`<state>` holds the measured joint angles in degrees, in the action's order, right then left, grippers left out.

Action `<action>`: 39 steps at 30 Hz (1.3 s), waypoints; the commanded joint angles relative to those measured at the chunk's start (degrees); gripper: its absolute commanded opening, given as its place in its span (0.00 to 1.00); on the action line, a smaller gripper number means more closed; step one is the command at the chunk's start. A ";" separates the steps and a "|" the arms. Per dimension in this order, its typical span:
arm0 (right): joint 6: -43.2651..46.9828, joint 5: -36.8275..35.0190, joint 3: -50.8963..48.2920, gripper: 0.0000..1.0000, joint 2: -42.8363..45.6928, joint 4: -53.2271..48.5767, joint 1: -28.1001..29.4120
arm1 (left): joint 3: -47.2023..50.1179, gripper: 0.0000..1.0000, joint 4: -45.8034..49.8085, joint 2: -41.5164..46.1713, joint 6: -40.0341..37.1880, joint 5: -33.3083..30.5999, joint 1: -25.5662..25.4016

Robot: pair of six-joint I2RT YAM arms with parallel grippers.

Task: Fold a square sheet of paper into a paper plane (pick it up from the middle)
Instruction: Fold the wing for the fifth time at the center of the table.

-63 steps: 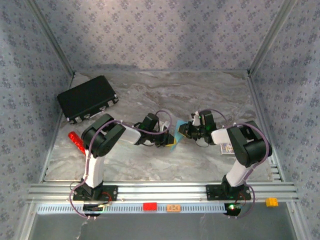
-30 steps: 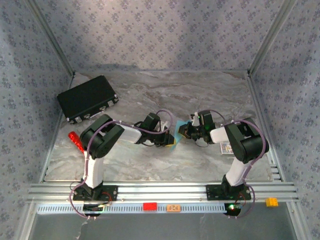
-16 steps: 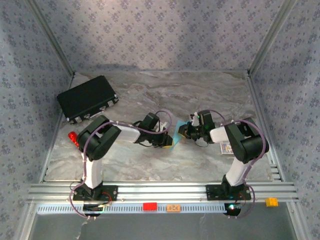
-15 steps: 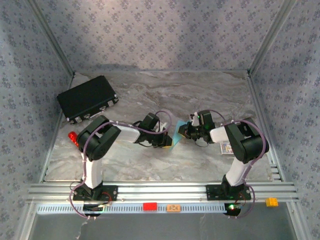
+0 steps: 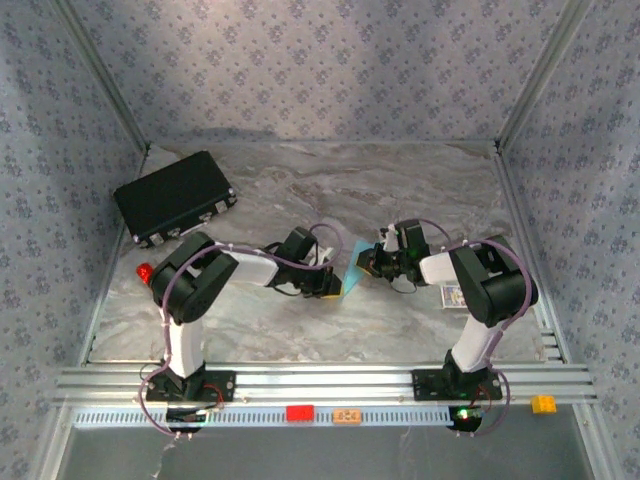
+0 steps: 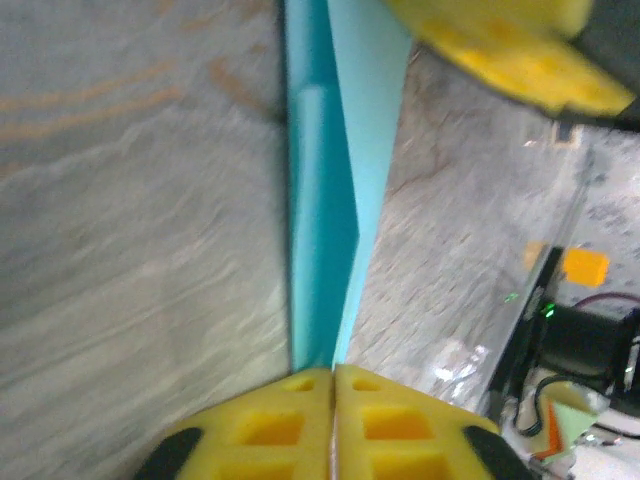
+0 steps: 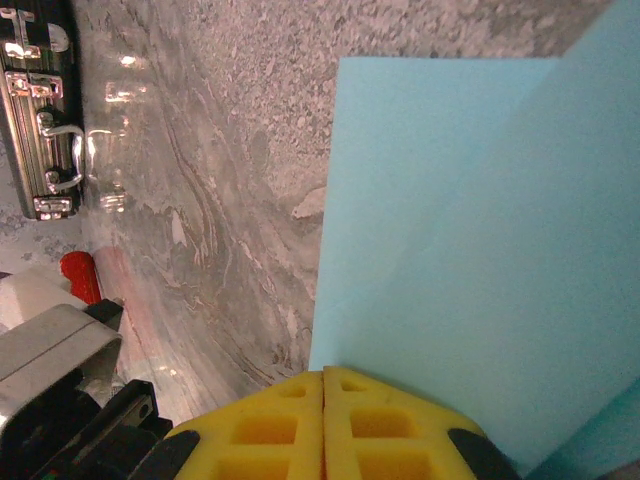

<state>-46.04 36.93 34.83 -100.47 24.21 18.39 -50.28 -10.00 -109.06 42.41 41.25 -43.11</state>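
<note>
Since the earliest top view, the left arm (image 5: 200,275) has swung its elbow leftward and covers most of the stick (image 5: 144,272), so that just a red tip shows. Both grippers have stayed at mid-table with little shift.

Item count, left to right:

1. Case (image 5: 175,198): one, black and rectangular. It lies flat at the far left of the table (image 5: 420,190), well apart from both grippers.
2. Stick: one, red. It lies near the left edge, just in front of the case.
3. Left gripper (image 5: 335,285): one. Its two yellow pads are pressed together with no gap, clamped on the lower edge of the paper (image 5: 352,268).
4. Paper: one, light cyan-blue, folded, with two layers visible. It sits between the two grippers at the middle of the table. The left wrist view shows it nearly edge-on, running from the left pads up to a yellow pad of the right gripper (image 5: 365,262). Whether it touches the table cannot be told.
5. Right gripper: one. Its two yellow pads are closed tight, pinching the paper's edge. In the right wrist view, the flat face of the paper rises from these pads.
6. Right arm (image 5: 490,285): one, its elbow near the right edge.
7. Card (image 5: 455,296): one, small, lying beside the right arm.
8. Blocks on the near rail: three, namely red (image 5: 299,412), orange (image 5: 348,414) and yellow (image 5: 543,403).
</note>
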 commanded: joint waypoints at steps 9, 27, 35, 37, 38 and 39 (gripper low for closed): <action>1.94 -5.81 -0.60 0.08 -2.81 -7.07 -0.38 | 4.18 0.11 7.84 0.51 -1.03 -0.24 -0.10; 1.82 -5.70 -0.55 0.08 -2.81 -6.98 -0.44 | 5.02 0.01 9.93 2.71 -1.62 -1.79 -0.70; 1.62 -5.46 -0.52 0.08 -2.98 -6.63 -0.35 | 4.68 0.11 10.35 5.74 -1.77 -2.16 -1.26; 1.62 -5.42 -0.50 0.08 -2.94 -6.63 -0.30 | 4.52 0.13 10.62 8.11 -1.56 -3.49 -1.19; 1.61 -5.38 -0.47 0.08 -2.89 -6.58 -0.33 | 4.24 0.14 11.00 9.54 -1.48 -4.68 -1.27; 1.63 -5.40 -0.51 0.08 -2.83 -6.63 -0.31 | 3.98 0.14 11.13 10.96 -1.49 -5.66 -1.23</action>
<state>-45.98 36.95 35.18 -100.51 23.57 18.41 -46.26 -3.38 -102.39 41.41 38.09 -44.01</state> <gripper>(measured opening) 0.082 0.136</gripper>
